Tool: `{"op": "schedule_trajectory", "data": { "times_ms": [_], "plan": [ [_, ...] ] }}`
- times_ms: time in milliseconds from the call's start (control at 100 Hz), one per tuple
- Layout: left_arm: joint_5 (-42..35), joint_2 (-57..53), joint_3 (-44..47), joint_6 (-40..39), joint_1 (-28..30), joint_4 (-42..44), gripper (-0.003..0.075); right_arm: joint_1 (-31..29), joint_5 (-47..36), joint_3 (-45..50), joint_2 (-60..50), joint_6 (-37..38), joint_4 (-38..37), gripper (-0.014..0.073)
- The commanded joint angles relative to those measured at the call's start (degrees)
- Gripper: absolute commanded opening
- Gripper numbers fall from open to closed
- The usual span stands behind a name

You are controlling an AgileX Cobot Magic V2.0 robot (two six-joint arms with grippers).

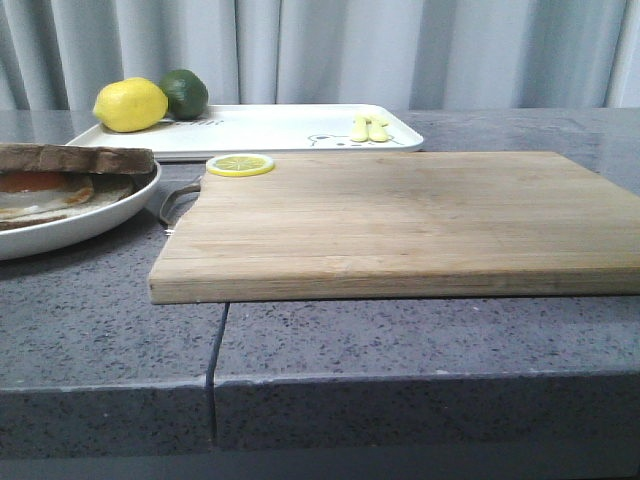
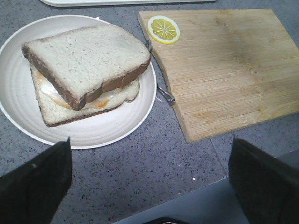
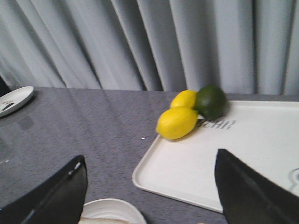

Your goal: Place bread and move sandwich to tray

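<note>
The bread [image 2: 86,58], a thick pale slice with brown crust, lies askew on top of the fried egg and lower slice, forming the sandwich [image 2: 74,112] on a round white plate [image 2: 112,128]. The front view shows that sandwich [image 1: 60,175] at the left edge. Far back lies the white tray [image 1: 290,125], with its near corner [image 3: 187,172] in the right wrist view. My left gripper [image 2: 151,154] hangs open over bare counter beside the plate. High up, short of the plate on the near side, my right gripper [image 3: 149,158] is open too. Both hold nothing, and neither shows in the front view.
A wooden cutting board [image 1: 420,220] fills the middle and right, with a lemon slice [image 1: 240,164] at its far left corner. Two lemons [image 1: 130,104] and a lime [image 1: 185,93] sit on the tray's left end. A small white dish [image 3: 14,99] lies far off. Curtains hang behind.
</note>
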Motion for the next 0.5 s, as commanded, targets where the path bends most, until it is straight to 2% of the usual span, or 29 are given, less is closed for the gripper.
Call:
{"op": "schedule_trajectory", "data": {
  "times_ms": [0, 290, 490],
  "plan": [
    [-2.7, 0.4, -1.8, 0.0, 0.1, -2.7, 0.0618, -4.2, -0.4, 2.3, -6.7, 2.8, -6.5, 0.0566],
    [-2.7, 0.4, -1.8, 0.0, 0.1, -2.7, 0.0618, -19.2, 4.6, 18.2, -24.6, 16.0, -25.3, 0.0566],
    [-2.7, 0.4, -1.8, 0.0, 0.1, -2.7, 0.0618, -27.3, 8.3, 26.8, -36.7, 27.1, -42.5, 0.0566]
  ]
}}
